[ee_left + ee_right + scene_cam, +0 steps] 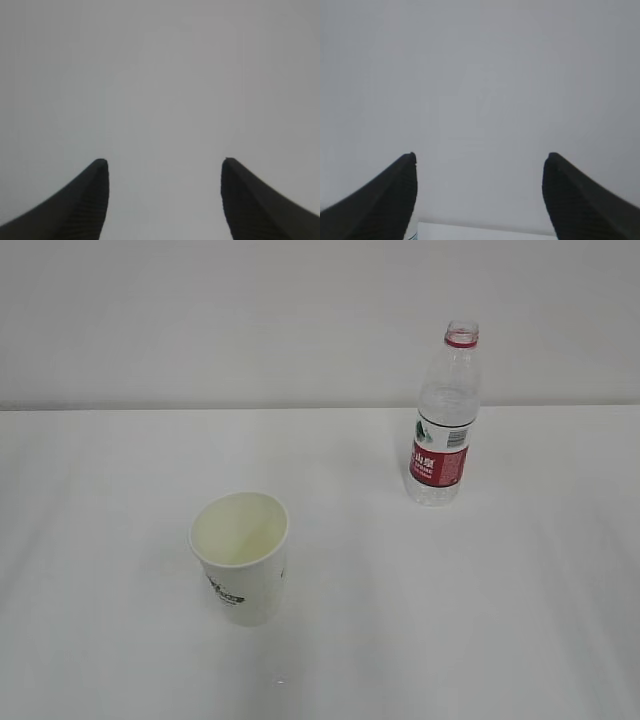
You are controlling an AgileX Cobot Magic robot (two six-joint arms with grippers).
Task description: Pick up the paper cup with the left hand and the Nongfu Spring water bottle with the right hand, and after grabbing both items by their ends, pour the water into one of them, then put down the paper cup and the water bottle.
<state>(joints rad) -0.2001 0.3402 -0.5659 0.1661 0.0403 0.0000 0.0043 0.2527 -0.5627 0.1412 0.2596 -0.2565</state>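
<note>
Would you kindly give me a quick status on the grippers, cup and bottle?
Left gripper open, empty. Right gripper open, empty. Paper cup and uncapped water bottle upright on the table, apart, untouched. Nothing in the way.

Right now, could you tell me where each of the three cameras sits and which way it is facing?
Exterior view: raised in front, slanting down at the white table, the white paper cup and the uncapped clear plastic water bottle with the red label; no arm shows.
Left wrist view: on the left arm, facing blank grey; only the open black left hand shows.
Right wrist view: on the right arm, facing blank grey above a white strip; the open black right hand shows.
Shared: both wrist views show spread fingers, holding nothing.
</note>
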